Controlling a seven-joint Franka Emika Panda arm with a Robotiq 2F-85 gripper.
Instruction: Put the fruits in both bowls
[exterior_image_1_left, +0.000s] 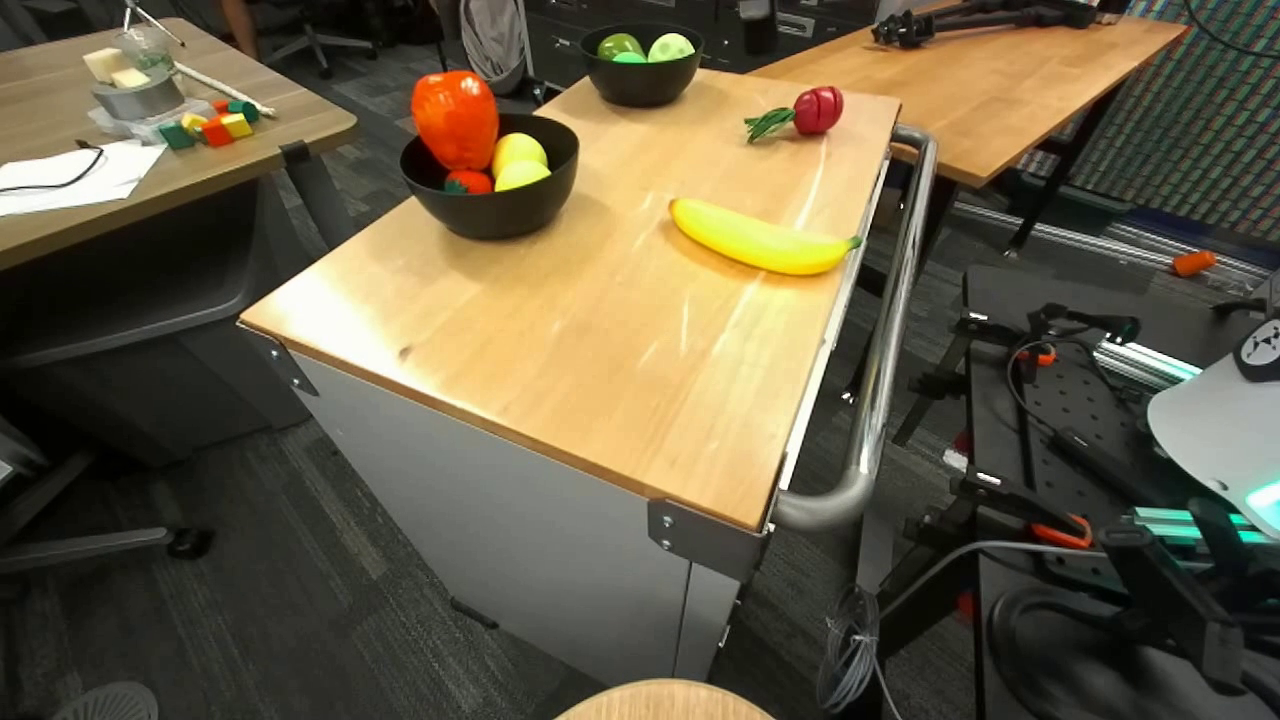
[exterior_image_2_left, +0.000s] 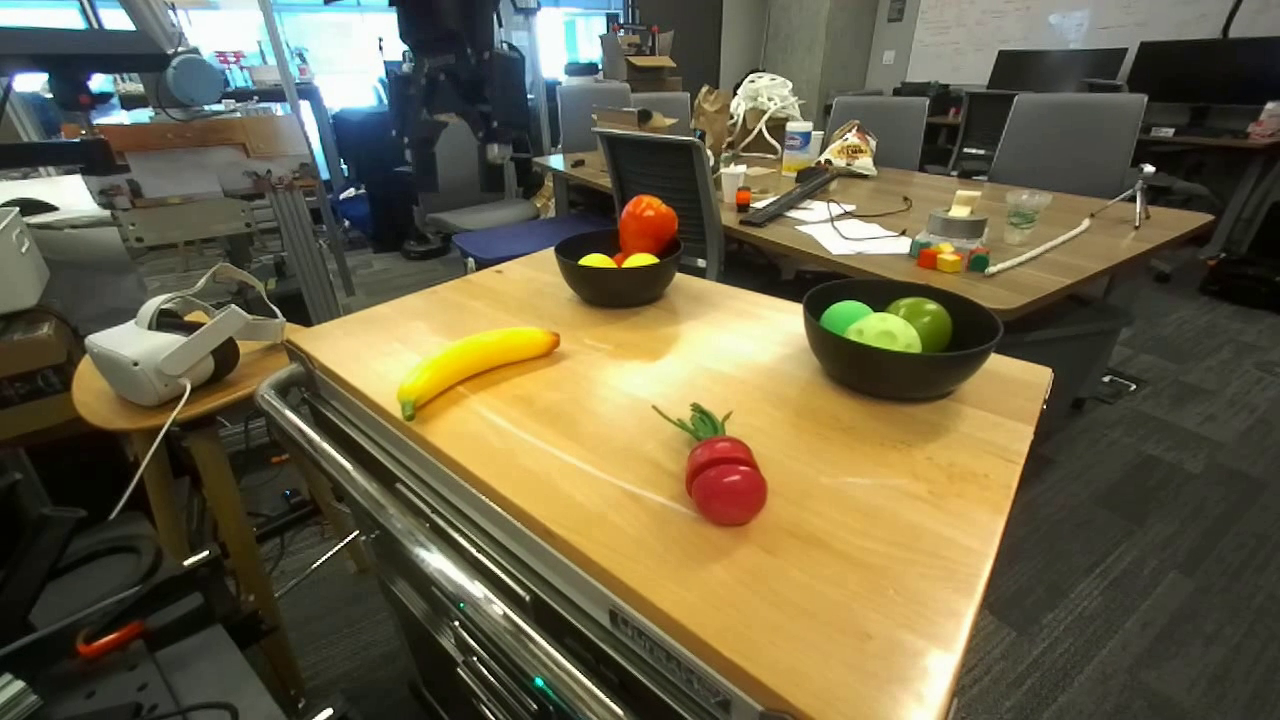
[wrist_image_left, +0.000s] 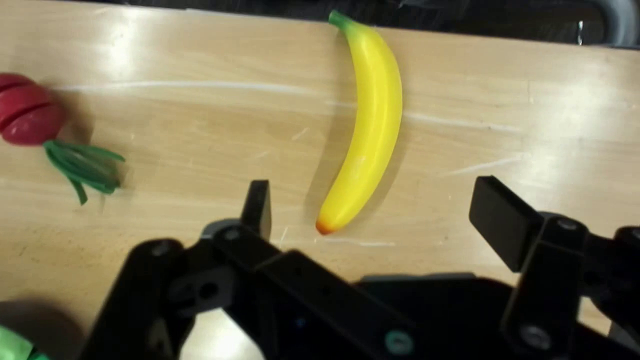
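Observation:
A yellow banana (exterior_image_1_left: 760, 238) (exterior_image_2_left: 480, 360) (wrist_image_left: 375, 110) lies on the wooden table, its green stem toward the handle side. Farther along rests a red radish-like piece (exterior_image_1_left: 818, 110) (exterior_image_2_left: 728, 490) (wrist_image_left: 30, 107) with green leaves. One black bowl (exterior_image_1_left: 500, 215) (exterior_image_2_left: 618, 287) holds a large orange-red piece (exterior_image_1_left: 455, 120), a small red one and two yellow balls (exterior_image_1_left: 520, 155). Green pieces (exterior_image_1_left: 670, 47) (exterior_image_2_left: 885, 332) fill the second black bowl (exterior_image_1_left: 640, 88) (exterior_image_2_left: 895, 375). In the wrist view my gripper (wrist_image_left: 380, 215) is open above the table, nothing between its fingers; the banana's brown tip appears ahead of the gap.
A metal handle bar (exterior_image_1_left: 890, 340) (exterior_image_2_left: 430, 530) runs along one table edge. Behind stands a desk (exterior_image_2_left: 1060, 260) with tape, colored blocks and papers. A stool carries a white headset (exterior_image_2_left: 180, 345). The green-filled bowl's corner shows blurred at the wrist view's lower left.

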